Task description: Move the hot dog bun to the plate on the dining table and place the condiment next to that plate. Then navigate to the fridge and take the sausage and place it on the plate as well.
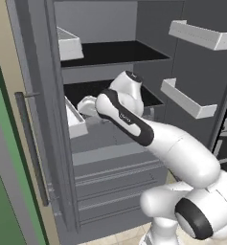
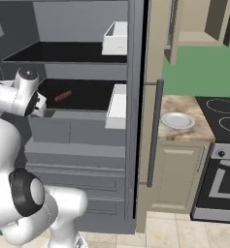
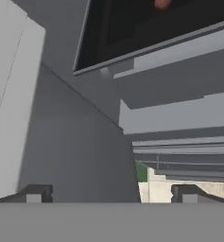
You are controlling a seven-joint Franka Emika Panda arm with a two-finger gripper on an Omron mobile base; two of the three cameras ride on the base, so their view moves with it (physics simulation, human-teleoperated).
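Across the left and centre of both base views stands the tall dark grey fridge (image 2: 82,145), its doors swung open onto black inner shelves and grey drawer fronts below. On the second black shelf, centre-left of the right base view, lies the short dark reddish-brown sausage (image 2: 63,96), flat and at a slant, alone on the shelf; a reddish end of it also shows at the top edge of the hand view (image 3: 161,4). White arm reaches in from the lower corner of each base view, wrist at the height of that shelf's front lip. The two-finger gripper (image 3: 111,193) shows in the hand view as two dark tips at the bottom, left and right, standing wide apart with nothing between them; they are well short of the sausage and not touching it. White door bins (image 1: 189,98) hang on the inside of the open door at the right of the left base view, and another white bin (image 2: 115,38) sits at the upper centre of the right base view. A long dark vertical handle (image 2: 154,133) runs down the door edge at centre of the right base view. Right of it, a small plain white plate (image 2: 177,120) rests on a marbled counter (image 2: 184,133) over cream cabinets, beside a black stove top (image 2: 221,114).
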